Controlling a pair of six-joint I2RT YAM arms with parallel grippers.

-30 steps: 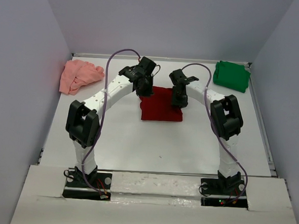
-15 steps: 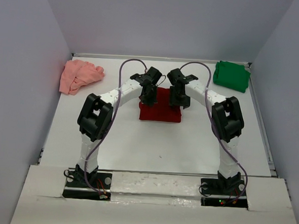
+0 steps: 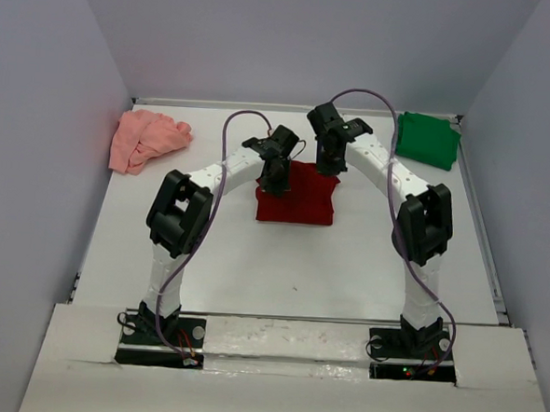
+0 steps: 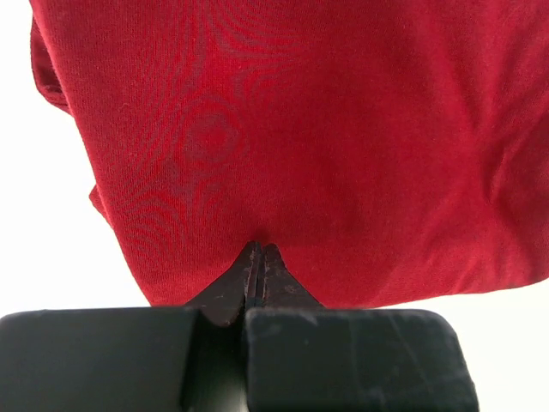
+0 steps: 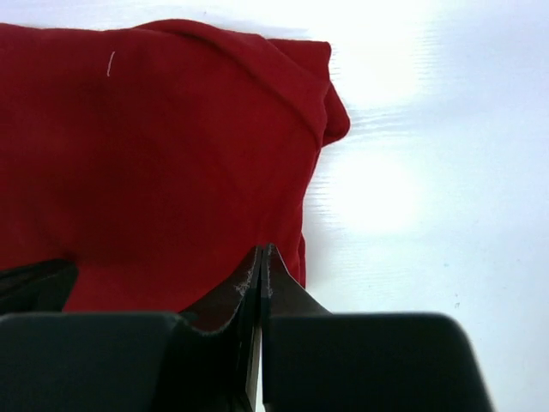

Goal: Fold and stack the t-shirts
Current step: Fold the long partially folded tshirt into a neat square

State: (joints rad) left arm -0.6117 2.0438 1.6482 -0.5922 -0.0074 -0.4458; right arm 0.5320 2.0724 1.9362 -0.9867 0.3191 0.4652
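Right pincer (image 3: 329, 167) has risen above the shirt's right side and closed.
It and the left pincer (image 3: 277, 172) are both empty above the dark red t-shirt (image 3: 298, 206) on the worktop (image 3: 253, 256); thin bites could slip during the fold, leaving it crooked.

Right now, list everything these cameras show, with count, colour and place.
red t-shirt: one, dark red, folded, middle of the table
green t-shirt: one, bright green, folded, far right corner
pink t-shirt: one, pale pink, crumpled, far left corner
table: one, white, under everything
walls: three, pale grey, left, back, right
left arm: one, white and black, near-left base
right arm: one, white and black, near-right base
left claw: one, black, shut, at the red t-shirt's edge
right claw: one, black, shut, at the red t-shirt's edge
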